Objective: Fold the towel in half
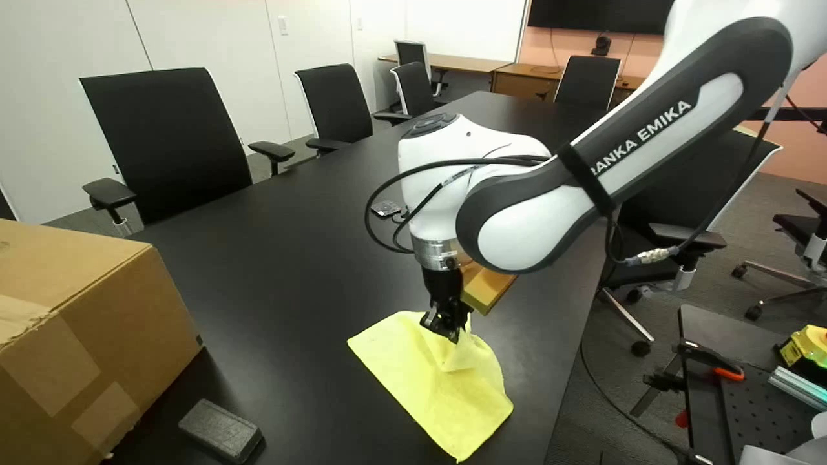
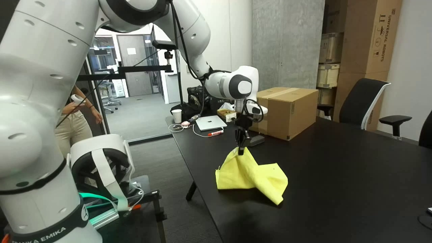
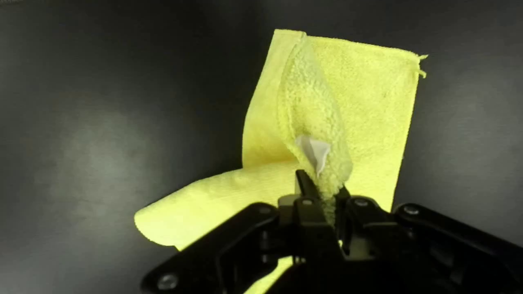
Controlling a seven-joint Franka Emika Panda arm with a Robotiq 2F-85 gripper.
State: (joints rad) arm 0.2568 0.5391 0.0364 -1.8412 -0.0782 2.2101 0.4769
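tabletop (image 1: 291, 271) looks smooth, low-grip: anything dragged over it could skid instead of folding. box (image 2: 287, 113) stands on it, apart from the work; snag unlikely. towel (image 1: 439, 384) lies on the tabletop, one part drawn up to a peak; layers sit skewed, so a straight pull would probably leave a crooked half. hand (image 3: 322, 183) is pinching a tuft of it; small bite, so the towel could bunch or slip out. pale tag (image 3: 316, 152) sits right at the grip, might get trapped in the fold.

materials: tabletop matte black, hazy glare. box plain brown cardboard, taped, square-edged. towel soft-looking yellow cloth, fuzzy pile on the pinched ridge, smoother face on the rolled, round-ended lobe beside it. hand black, hard jointed links. tag thin, bent to a point. loose threads (image 3: 422, 73) at one corner of the towel.
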